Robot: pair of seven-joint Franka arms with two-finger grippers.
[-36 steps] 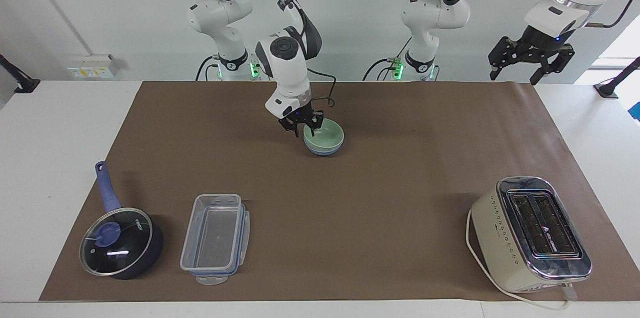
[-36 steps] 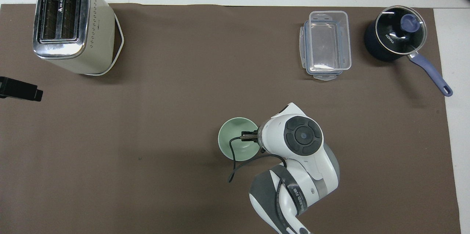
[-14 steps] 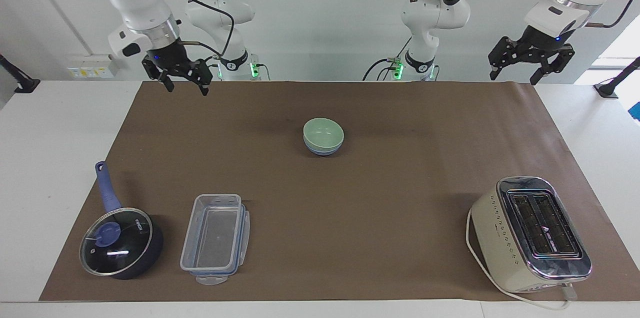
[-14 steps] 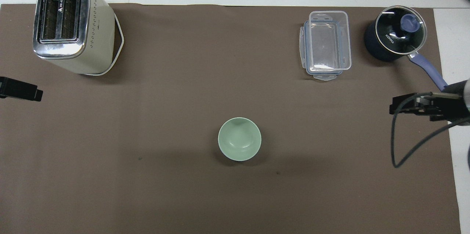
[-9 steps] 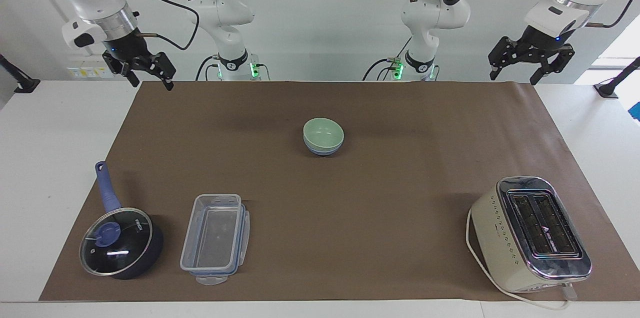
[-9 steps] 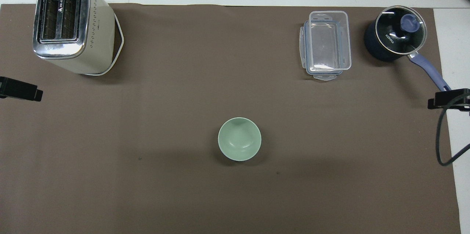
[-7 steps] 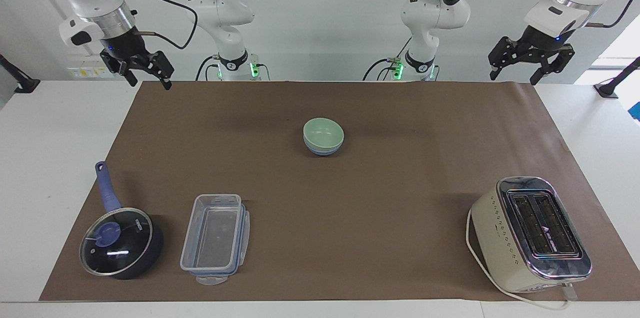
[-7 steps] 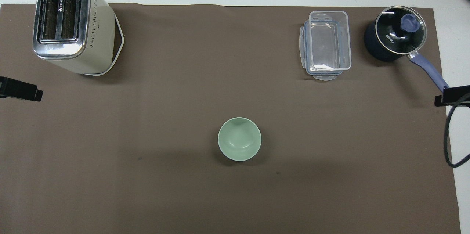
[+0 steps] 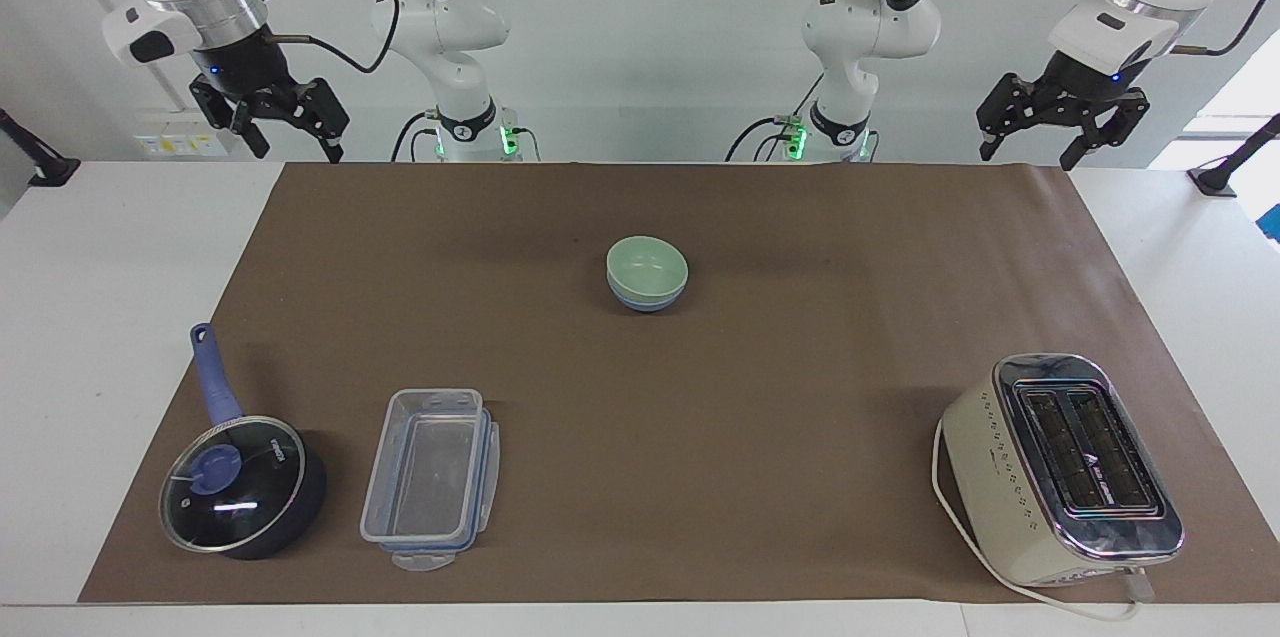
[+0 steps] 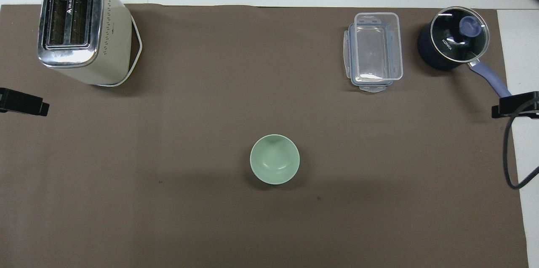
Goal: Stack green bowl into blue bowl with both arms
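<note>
The pale mint-green bowl (image 9: 647,265) sits nested in the periwinkle-blue bowl (image 9: 646,301) at the middle of the brown mat. Only the blue bowl's lower side shows under it. In the overhead view the green bowl (image 10: 274,159) hides the blue bowl. My right gripper (image 9: 289,145) is open and empty, raised over the mat's corner at the right arm's end; its tip also shows in the overhead view (image 10: 514,106). My left gripper (image 9: 1029,155) is open and empty, raised over the mat's corner at the left arm's end, and the arm waits; its tip shows in the overhead view (image 10: 23,106).
A cream and chrome toaster (image 9: 1062,469) stands at the left arm's end, farther from the robots than the bowls. A clear plastic container (image 9: 430,478) and a dark blue saucepan with a glass lid (image 9: 241,485) stand at the right arm's end, also farther out.
My right gripper let go of the green bowl in the blue bowl, rose and drew back to the right arm's end of the table. The left arm has not moved.
</note>
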